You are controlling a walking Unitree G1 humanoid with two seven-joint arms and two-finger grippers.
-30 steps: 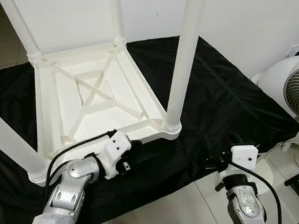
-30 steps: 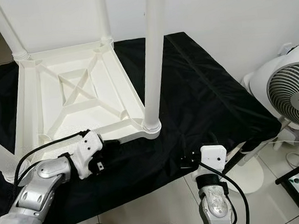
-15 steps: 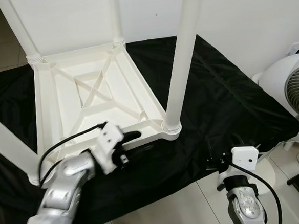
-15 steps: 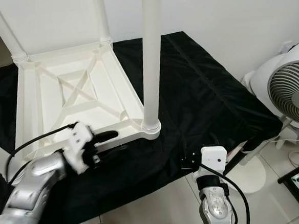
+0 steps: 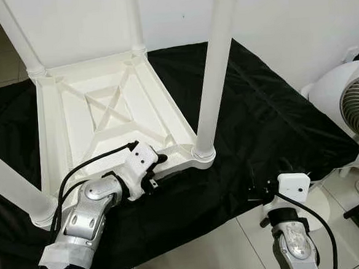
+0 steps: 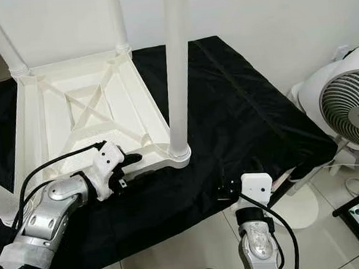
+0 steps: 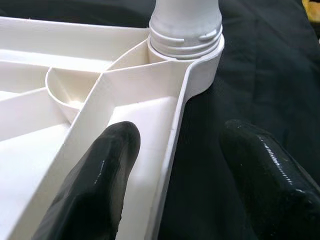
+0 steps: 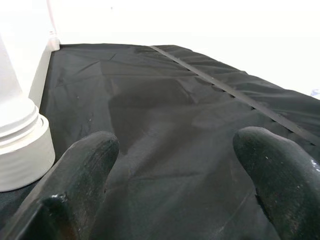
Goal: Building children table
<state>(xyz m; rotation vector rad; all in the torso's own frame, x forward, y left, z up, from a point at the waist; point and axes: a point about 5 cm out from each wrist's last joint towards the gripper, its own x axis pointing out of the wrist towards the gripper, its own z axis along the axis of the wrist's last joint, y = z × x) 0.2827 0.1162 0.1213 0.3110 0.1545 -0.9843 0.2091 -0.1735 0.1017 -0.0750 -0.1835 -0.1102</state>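
Observation:
The white children's table (image 5: 104,109) lies upside down on a black cloth (image 5: 270,116), its legs pointing up. My left gripper (image 5: 159,167) is at the table's near edge, close to the near-right leg (image 5: 215,70). In the left wrist view the gripper (image 7: 180,145) is open and straddles the frame's rim (image 7: 172,125): one finger (image 7: 107,165) lies inside the frame, the other (image 7: 260,160) over the cloth, below the leg socket (image 7: 186,30). My right gripper (image 8: 175,150) is open over the cloth, to the right of that leg's base (image 8: 20,145), holding nothing.
A white fan (image 5: 350,104) stands on the floor at the right, with a cable beside it. The cloth ends near my arms, where pale floor tiles (image 5: 206,256) begin. A white wall (image 5: 282,16) runs behind the table.
My left gripper moved a little at the near edge of the table, and its fingers now straddle the near rim. The right arm has stayed put. The camera shifted slightly.

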